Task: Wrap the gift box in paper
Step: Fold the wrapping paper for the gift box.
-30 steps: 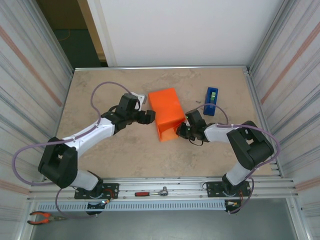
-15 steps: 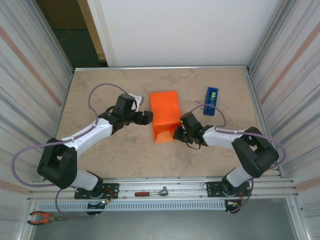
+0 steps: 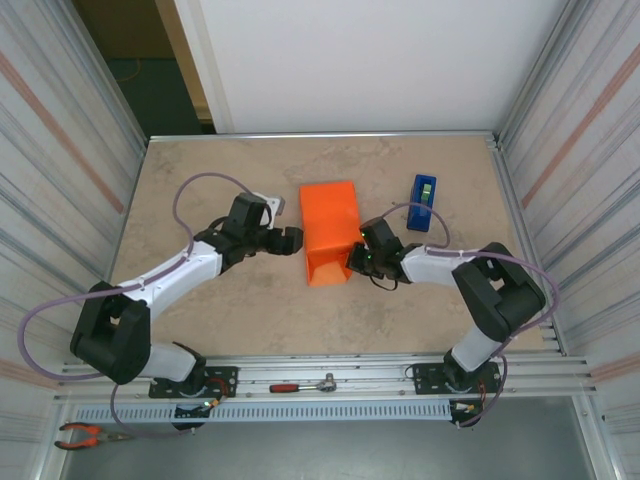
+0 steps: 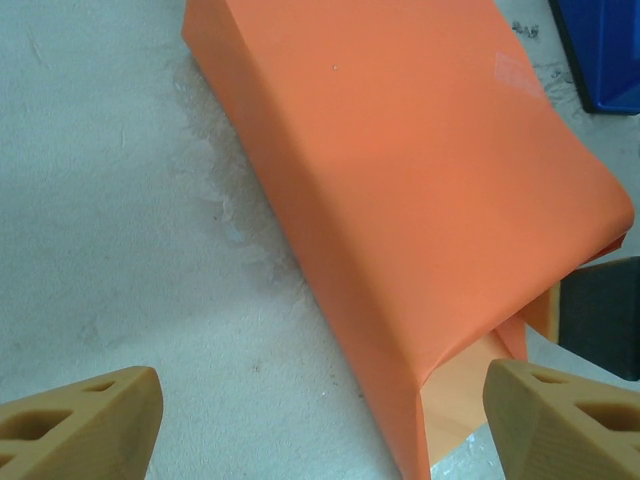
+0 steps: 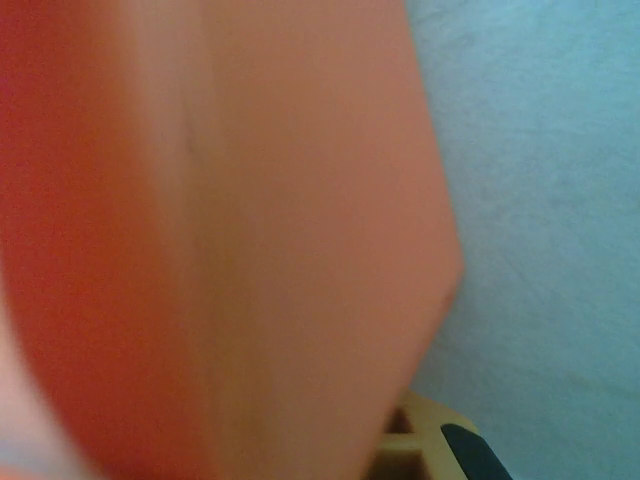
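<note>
Two arms at the parcel, one on each side

Top view: orange paper (image 3: 330,225) is folded into a long sleeve in the middle of the tabletop (image 3: 200,180), with its open end toward the arm bases. Gift box hidden; judged to be inside the sleeve. Left fingers (image 3: 289,238) sit just beside the left flank, apart from it. Right fingers (image 3: 357,263) are at the near right corner, touching or very nearly. Blue tape dispenser (image 3: 423,202) stands well apart to the right.

Left wrist view: both tan tips are spread wide at the lower corners, nothing held. Bare tabletop and the sleeve's near open corner lie between them. Top face smooth, left crease sharp, loose flap showing inside the open end.

Right wrist view: blurred orange wall close to the lens, one tan tip at the bottom edge. Fingers closed tight; cannot tell whether a paper edge is pinched between them.

Judgement: the step in hand is closing the near end. To do it well, the right side steadies the sleeve while the left fingers come in low against the flank. Push the side flap flat to the box end, crease before folding further, and avoid sliding the whole parcel
</note>
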